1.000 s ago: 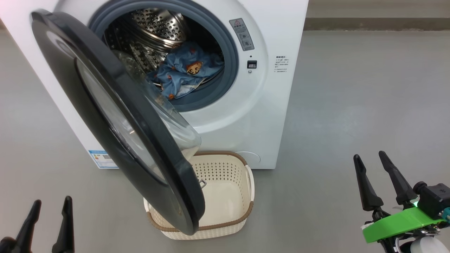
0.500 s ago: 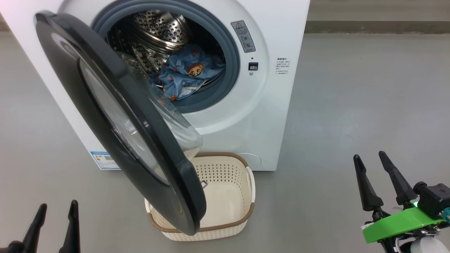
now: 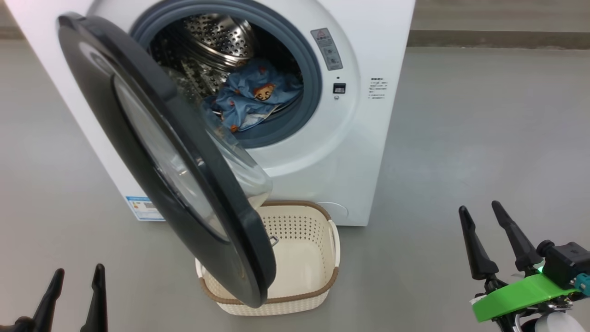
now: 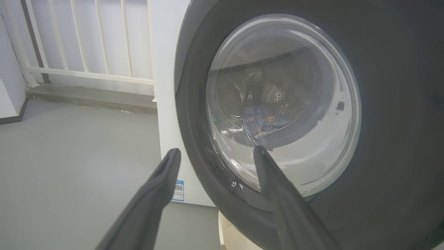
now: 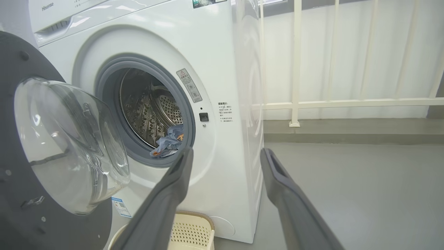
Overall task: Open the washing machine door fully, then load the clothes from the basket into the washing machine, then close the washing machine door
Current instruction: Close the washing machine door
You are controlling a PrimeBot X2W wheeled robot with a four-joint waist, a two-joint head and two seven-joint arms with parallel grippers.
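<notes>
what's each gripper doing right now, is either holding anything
left gripper: open, holding nothing
right gripper: open, holding nothing

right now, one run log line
door open | clothes in drum | basket looks empty | left gripper open | right gripper open

The left claw (image 3: pixel 78 271) sits at 7 o'clock in the head view, its two dark fingers (image 3: pixel 46 299) spread wide with nothing between them, tips toward 12 o'clock. The right claw (image 3: pixel 479 207) stands at 4 o'clock, higher up, equally wide and empty, its fingers leaning toward 11 o'clock above a green bracket (image 3: pixel 516 297) at the wrist. Each wrist view shows its own pair parted, touching nothing.
</notes>
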